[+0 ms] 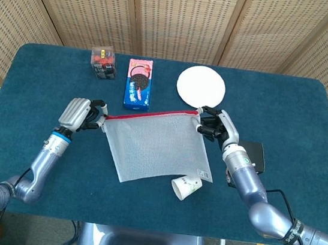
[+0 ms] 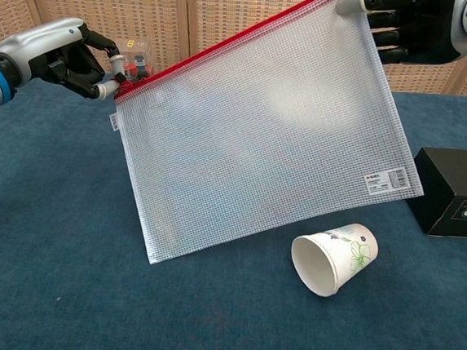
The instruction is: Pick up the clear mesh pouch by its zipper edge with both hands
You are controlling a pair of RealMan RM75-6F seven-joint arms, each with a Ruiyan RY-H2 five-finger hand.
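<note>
- The clear mesh pouch (image 2: pixel 261 136) hangs off the table (image 1: pixel 47 89) between my two hands, stretched along its red zipper edge (image 2: pixel 229 39), which slants upward toward my right side in the chest view.
- My left hand (image 2: pixel 80 59) pinches the lower end of the zipper edge between its fingertips; the other fingers are curled in beside them.
- My right hand (image 2: pixel 410 27) holds the higher end at the top corner. It is partly cut off by the frame edge there, but the head view shows its fingers closed on that corner (image 1: pixel 200 116).
- I judge the lift to be essentially done: both ends are held and no part of the pouch appears to rest on the table, though its lowest corner hangs near the cloth.
- What remains, I think, is to level the zipper edge by raising my left hand or lowering my right, keeping both pinches firm so the thin edge does not slip.
- A paper cup (image 2: pixel 334 257) lies on its side just under the pouch's lower right corner, mouth toward the camera; nothing shows inside it.
- The pouch looks empty; I see only mesh and a small label (image 2: pixel 384 182).
- A black box (image 2: pixel 453 194) sits to the right, closed.
- Further back are a white plate (image 1: pixel 201 87) with nothing on it, a biscuit packet (image 1: pixel 138 83) and a small clear box (image 1: pixel 102 62) with red and dark contents I cannot identify.
</note>
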